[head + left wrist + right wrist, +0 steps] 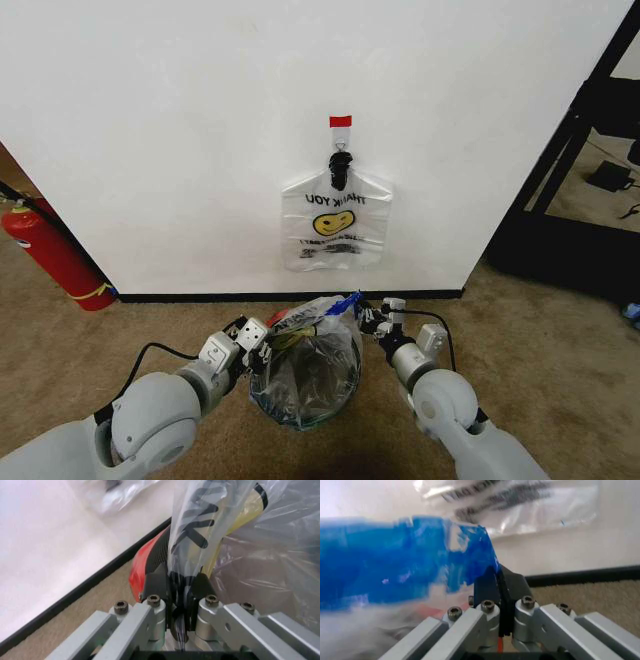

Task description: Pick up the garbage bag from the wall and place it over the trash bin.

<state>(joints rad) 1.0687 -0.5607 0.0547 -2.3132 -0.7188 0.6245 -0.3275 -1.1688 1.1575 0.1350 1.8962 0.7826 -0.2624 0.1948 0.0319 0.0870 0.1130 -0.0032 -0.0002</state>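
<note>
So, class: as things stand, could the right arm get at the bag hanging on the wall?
Probably not yet: the right gripper is shut on the bag over the trash bin. The way up to the hanging bag looks free.

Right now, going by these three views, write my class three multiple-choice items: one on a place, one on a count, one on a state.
1. Where is the smiley-face bag?
A. On the black hook below the red tape strip on the wall
B. Flat on the carpet
C. Draped on the fire extinguisher

2. How many plastic bags show in the head view?
A. One
B. Two
C. Four

3. How is the left gripper?
A. Open above the carpet
B. Jaws shut on the lower bag at the trash bin
C. Open at the wall

Answers:
1 A, it hangs from the hook.
2 B, one is on the wall and one at the bin.
3 B, the left wrist view shows plastic pinched between the jaws.
</note>
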